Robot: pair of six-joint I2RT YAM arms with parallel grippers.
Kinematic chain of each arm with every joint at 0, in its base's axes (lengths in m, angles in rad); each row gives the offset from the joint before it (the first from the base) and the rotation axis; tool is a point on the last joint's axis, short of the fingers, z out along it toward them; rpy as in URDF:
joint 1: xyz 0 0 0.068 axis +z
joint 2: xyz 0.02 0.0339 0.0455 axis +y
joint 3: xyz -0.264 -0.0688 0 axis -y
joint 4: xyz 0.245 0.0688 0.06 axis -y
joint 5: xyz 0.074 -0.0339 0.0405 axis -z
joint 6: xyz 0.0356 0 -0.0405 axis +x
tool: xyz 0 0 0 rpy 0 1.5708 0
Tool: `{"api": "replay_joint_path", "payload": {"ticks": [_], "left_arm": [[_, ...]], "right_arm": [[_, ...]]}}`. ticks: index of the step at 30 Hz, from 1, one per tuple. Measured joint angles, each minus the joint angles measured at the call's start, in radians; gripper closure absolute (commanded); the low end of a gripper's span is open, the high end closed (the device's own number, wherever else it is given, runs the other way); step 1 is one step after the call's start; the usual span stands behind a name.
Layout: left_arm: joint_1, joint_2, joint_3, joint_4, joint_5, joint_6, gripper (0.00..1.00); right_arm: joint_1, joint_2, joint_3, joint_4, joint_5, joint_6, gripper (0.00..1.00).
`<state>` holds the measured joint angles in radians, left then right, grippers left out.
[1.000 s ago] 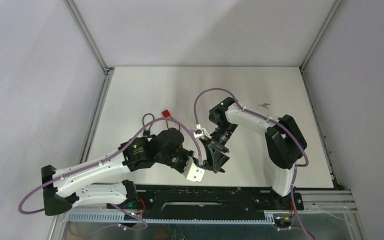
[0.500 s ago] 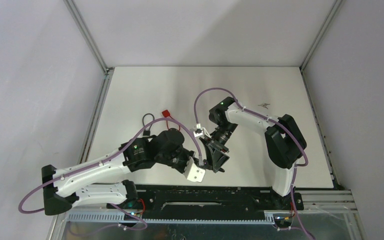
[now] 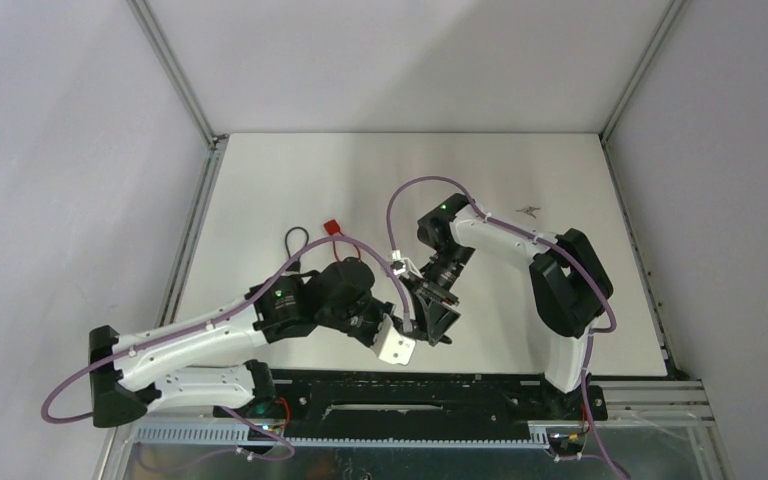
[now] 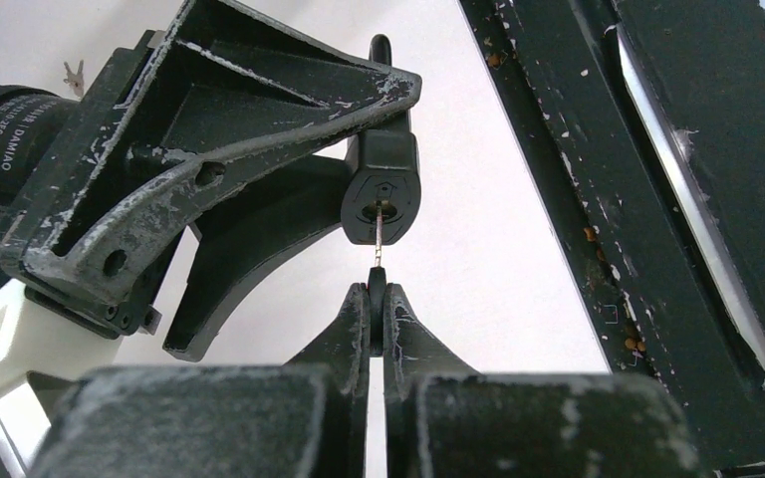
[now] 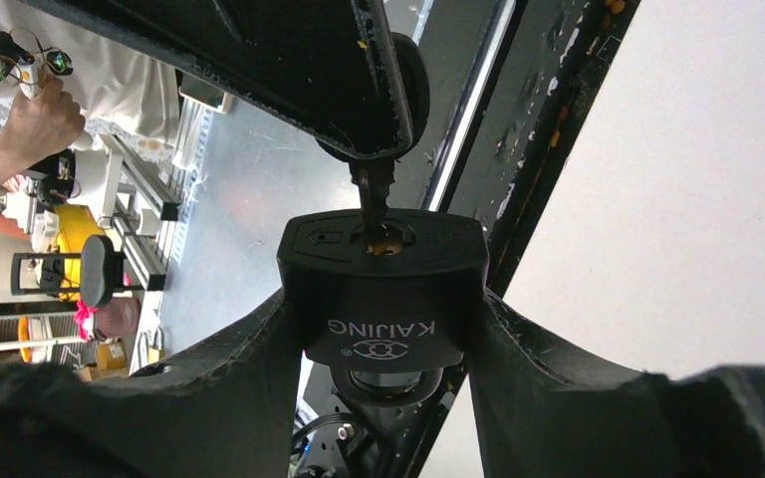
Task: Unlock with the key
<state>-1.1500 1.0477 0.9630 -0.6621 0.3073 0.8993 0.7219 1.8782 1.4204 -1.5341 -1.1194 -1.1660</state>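
A black padlock (image 5: 383, 289) marked KAIJING sits between my right gripper's (image 5: 383, 324) fingers, which are shut on its two sides, keyhole end pointing away from the wrist. The key (image 5: 372, 194) has its blade in the keyhole. My left gripper (image 4: 377, 297) is shut on the key's dark head, and the thin blade (image 4: 379, 237) runs from it into the padlock (image 4: 382, 191). In the top view the two grippers meet tip to tip near the table's front middle, the left gripper (image 3: 412, 327) against the right gripper (image 3: 434, 318). The shackle shows past the padlock's body.
A red tag (image 3: 332, 227) and a black loop (image 3: 295, 240) lie on the white table behind the left arm. The black base rail (image 3: 440, 385) runs along the near edge. A person's hand (image 5: 40, 119) shows beyond the table.
The left arm has edged slightly to the right, toward the padlock. The right arm and both grips are unchanged.
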Motion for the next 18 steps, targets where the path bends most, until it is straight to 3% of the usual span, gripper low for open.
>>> {"api": "replay_joint_path", "payload": {"ticks": [18], "left_arm": [[-0.004, 0.0, -0.068, 0.119, -0.07, 0.029, 1.0]], "right_arm": [[-0.05, 0.026, 0.032, 0.0, 0.006, 0.007, 1.0]]}}
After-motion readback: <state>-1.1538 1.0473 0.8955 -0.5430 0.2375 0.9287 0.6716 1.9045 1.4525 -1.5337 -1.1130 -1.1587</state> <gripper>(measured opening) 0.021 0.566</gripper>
